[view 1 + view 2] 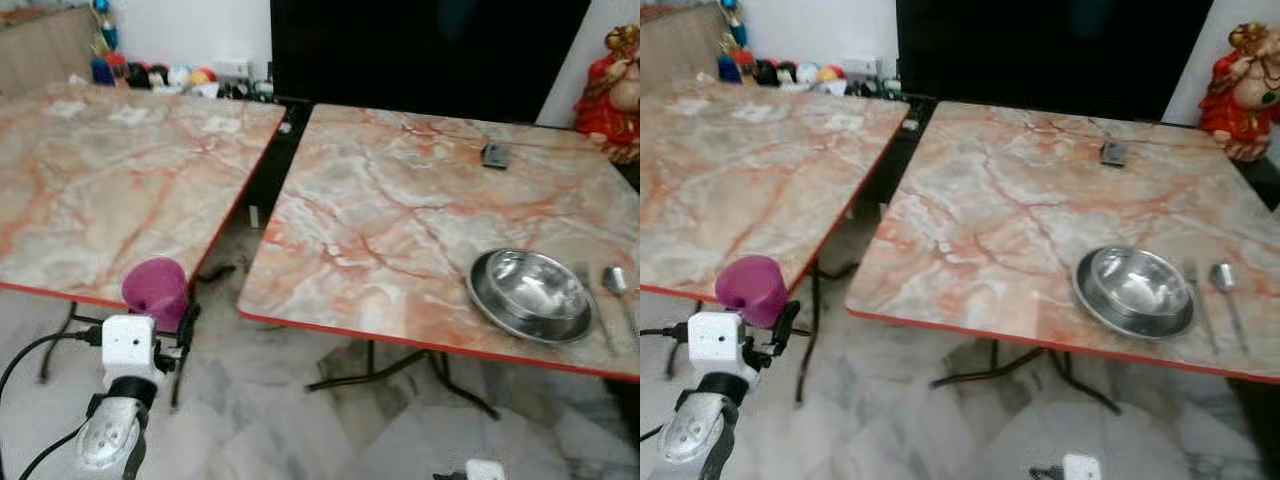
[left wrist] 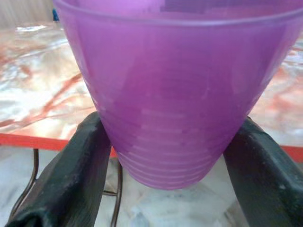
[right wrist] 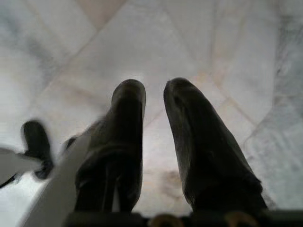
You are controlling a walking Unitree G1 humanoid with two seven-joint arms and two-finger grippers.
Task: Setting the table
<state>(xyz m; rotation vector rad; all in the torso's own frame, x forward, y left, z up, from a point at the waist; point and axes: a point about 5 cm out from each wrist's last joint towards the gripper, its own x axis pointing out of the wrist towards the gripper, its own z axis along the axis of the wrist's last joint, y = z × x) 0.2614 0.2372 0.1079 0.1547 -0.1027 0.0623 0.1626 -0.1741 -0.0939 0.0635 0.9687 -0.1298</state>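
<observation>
Purple cup (image 1: 155, 290) held in the left gripper (image 1: 170, 325), low at the robot's left, in front of the red edge of the left table (image 1: 110, 180). Left wrist view gives what the head views lack: both black fingers (image 2: 71, 175) pressed against the ribbed lower sides of the cup, jaws closed on it, cup upright with its base hanging free above the floor. From the head the cup hides most of the fingers; just one dark finger shows beside it.

Right gripper (image 3: 154, 97) hangs low, pointing down at the pale marble floor (image 3: 227, 56). Right wrist view shows its two fingers slightly apart, nothing between them, so jaws open and empty. A blurred white and black shape at that view's edge is hard to make out.

Right table (image 1: 400, 220) carries a steel bowl (image 1: 530, 295) near its front right corner, with a fork (image 1: 1200, 300) just beside it and a spoon (image 1: 1225, 285) beyond that. In the left eye view the spoon is close to the frame edge. A small dark flat thing (image 1: 496, 155) lies near the far edge, too small to identify. Red statue (image 1: 1240, 90) stands past the far right corner, partly cut off. A gap with floor and black table legs separates the two tables. Small colourful things (image 1: 150, 72) lined along the wall behind the left table are blurred.
</observation>
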